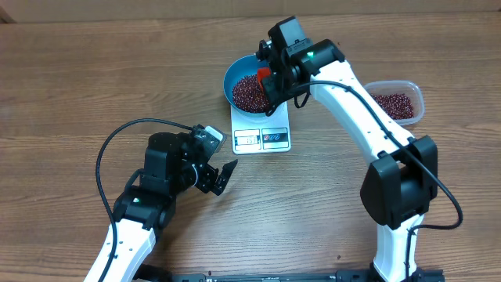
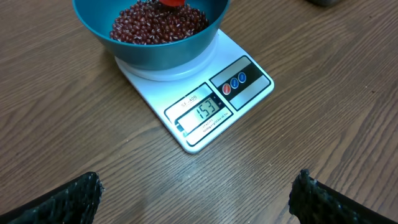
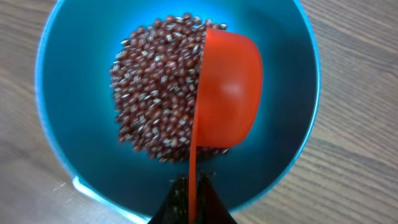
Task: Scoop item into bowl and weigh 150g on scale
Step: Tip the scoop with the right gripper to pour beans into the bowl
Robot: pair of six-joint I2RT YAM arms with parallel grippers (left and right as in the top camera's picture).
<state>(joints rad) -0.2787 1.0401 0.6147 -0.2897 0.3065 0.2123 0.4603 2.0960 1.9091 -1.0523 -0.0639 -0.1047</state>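
Dark red beans [image 3: 155,93] lie in a heap in the blue bowl [image 3: 74,137], which stands on the white scale [image 2: 249,84]. The scale's display [image 2: 207,109] appears to read 153, a little over the target, so the filling looks essentially done. What may be left, in my judgement, is taking a few beans back out, or simply lifting the scoop away and accepting the reading.

The red scoop [image 3: 230,93] hangs inside the bowl, turned on its side with its mouth toward the heap and apparently emptied. The right gripper [image 3: 189,193] is clamped on its thin handle.

The left gripper [image 1: 219,174] hovers well above the wooden table [image 1: 78,78] just in front of the scale, its jaws spread wide and gripping nothing. A clear tub [image 1: 419,102] with more beans sits well to the right of the scale.
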